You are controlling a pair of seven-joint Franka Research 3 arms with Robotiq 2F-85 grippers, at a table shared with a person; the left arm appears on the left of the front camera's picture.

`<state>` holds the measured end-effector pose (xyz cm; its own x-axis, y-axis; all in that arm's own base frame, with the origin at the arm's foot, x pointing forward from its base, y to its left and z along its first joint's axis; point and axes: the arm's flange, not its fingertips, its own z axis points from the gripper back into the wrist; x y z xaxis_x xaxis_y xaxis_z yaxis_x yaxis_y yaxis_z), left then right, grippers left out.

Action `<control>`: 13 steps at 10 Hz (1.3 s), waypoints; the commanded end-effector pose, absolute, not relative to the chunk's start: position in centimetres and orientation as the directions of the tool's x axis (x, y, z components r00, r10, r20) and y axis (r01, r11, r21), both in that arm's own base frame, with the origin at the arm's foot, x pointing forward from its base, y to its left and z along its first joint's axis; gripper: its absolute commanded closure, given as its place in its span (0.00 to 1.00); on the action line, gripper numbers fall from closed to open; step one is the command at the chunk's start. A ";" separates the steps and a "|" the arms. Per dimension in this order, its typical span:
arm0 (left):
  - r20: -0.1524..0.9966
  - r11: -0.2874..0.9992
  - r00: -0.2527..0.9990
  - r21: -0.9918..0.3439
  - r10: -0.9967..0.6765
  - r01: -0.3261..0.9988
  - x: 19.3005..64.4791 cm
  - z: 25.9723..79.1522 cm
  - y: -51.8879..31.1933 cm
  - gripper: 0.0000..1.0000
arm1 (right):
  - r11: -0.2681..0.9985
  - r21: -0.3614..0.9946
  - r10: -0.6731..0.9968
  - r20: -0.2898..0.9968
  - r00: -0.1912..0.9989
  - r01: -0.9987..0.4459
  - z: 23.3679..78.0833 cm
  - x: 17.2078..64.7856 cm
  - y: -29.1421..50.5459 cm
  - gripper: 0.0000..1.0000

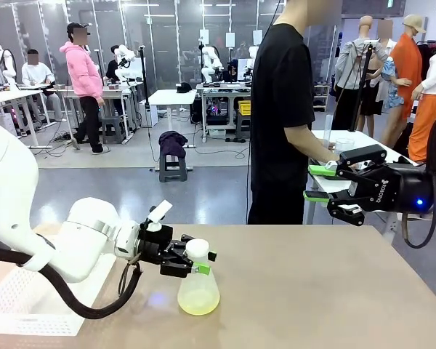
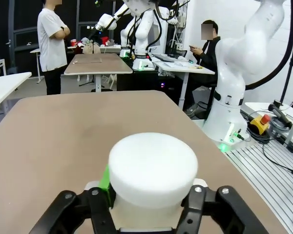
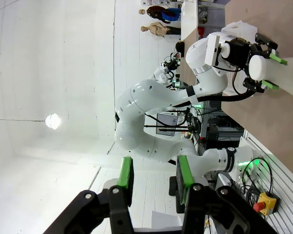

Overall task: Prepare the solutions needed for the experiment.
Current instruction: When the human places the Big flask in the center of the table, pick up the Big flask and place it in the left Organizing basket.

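Note:
A clear conical flask [image 1: 198, 287] stands on the brown table [image 1: 312, 291] left of centre. It holds a shallow layer of pale yellow-green solution [image 1: 198, 302] and wears a white round cap [image 1: 197, 248]. My left gripper [image 1: 206, 262] comes in level from the left and is shut on the flask's neck just under the cap. In the left wrist view the cap [image 2: 153, 168] sits between the black fingers [image 2: 88, 209] of the left gripper [image 2: 153, 204]. My right gripper [image 1: 314, 182] hovers high at the right with its jaws apart and nothing between them. Its green pads [image 3: 124, 173] stand apart in the right wrist view.
A person in a black T-shirt [image 1: 280, 94] stands at the far side of the table, one hand [image 1: 327, 156] close to my right gripper. A white perforated tray [image 1: 22, 309] lies at the near left corner. Bare tabletop stretches to the right of the flask.

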<state>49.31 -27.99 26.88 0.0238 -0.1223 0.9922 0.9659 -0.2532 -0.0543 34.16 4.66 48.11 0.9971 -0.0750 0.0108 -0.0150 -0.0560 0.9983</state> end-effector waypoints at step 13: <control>0.994 -0.323 -0.032 -0.005 -0.108 0.946 48.5 46.8 -16.3 1.00 | -0.069 0.997 -0.081 0.013 0.997 -0.018 48.3 34.2 4.7 0.53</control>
<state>49.55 -19.37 44.89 -0.0313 -0.1062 0.9938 0.9413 -0.3375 -0.0064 34.17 4.65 48.10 0.9971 -0.0754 0.0105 -0.0147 -0.0563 0.9983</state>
